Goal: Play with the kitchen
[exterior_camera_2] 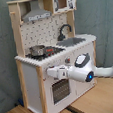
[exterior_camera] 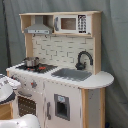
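1. Centre of both exterior views stands the tall white and light-wood toy play kitchen, filling most of each frame from its grey hood at the top down to the floor.
2. Lower middle of the second exterior view, the white robot arm reaches in from the right edge, and its gripper sits right at the kitchen's front panel, about level with the row of knobs and just above the oven door.
3. Whether the gripper is spread or pressed together, I cannot tell.
4. Up on the stove, the small metal pot sits untouched, and the black faucet arcs over the sink.
5. My read: this is the approach to the front controls. Next comes a careful close onto a knob or the oven handle, then a gentle twist or pull.
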Controlling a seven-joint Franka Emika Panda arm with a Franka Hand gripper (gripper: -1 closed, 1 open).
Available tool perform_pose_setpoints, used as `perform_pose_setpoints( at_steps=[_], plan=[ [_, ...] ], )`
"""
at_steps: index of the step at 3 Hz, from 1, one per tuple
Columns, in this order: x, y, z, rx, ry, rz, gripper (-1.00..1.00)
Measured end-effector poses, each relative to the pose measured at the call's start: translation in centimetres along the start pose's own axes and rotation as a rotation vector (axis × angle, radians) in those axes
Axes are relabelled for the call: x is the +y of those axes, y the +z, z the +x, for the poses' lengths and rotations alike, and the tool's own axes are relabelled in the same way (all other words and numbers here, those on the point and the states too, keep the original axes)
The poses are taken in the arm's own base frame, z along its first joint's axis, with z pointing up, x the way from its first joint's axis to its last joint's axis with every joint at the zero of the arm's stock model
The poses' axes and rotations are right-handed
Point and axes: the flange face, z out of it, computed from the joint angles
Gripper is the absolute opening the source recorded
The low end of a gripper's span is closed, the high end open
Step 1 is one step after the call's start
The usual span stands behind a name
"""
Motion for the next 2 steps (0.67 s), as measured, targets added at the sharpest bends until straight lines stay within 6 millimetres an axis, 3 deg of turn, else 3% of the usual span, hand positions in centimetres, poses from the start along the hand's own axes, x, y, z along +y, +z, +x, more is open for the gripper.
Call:
perform_pose_setpoints(
  at_steps=[2],
  plan=[
    [-0.1,0.03,-0.15,0.002,0.231,0.005,-1.0]
  ],
)
